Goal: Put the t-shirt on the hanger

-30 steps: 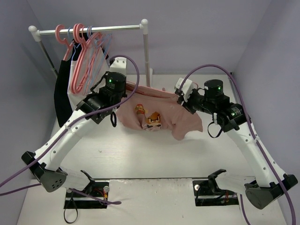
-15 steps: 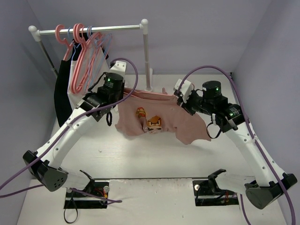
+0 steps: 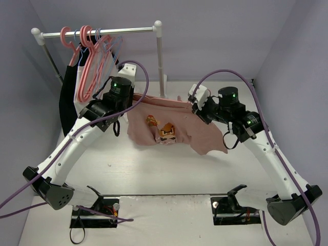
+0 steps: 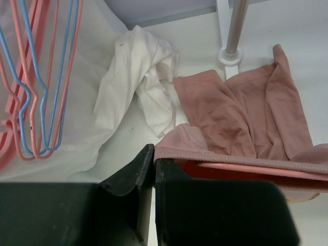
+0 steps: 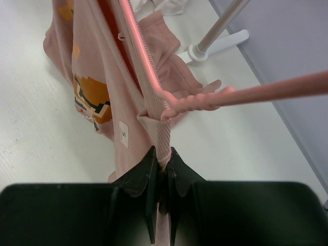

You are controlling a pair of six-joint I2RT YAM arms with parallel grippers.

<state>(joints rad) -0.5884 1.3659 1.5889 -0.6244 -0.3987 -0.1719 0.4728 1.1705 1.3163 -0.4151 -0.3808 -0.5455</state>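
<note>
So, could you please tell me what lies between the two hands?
The t-shirt, stretched from the left hand to the right hand, with the hanger inside it; the top view shows it.

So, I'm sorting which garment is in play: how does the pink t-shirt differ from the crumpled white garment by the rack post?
The t-shirt is salmon pink with an orange print; the white garment is plain. The t-shirt hangs stretched between the left gripper and right gripper, the white garment lies crumpled, untouched. The hanger runs through the t-shirt, not the white garment. Both are near the rack post.
</note>
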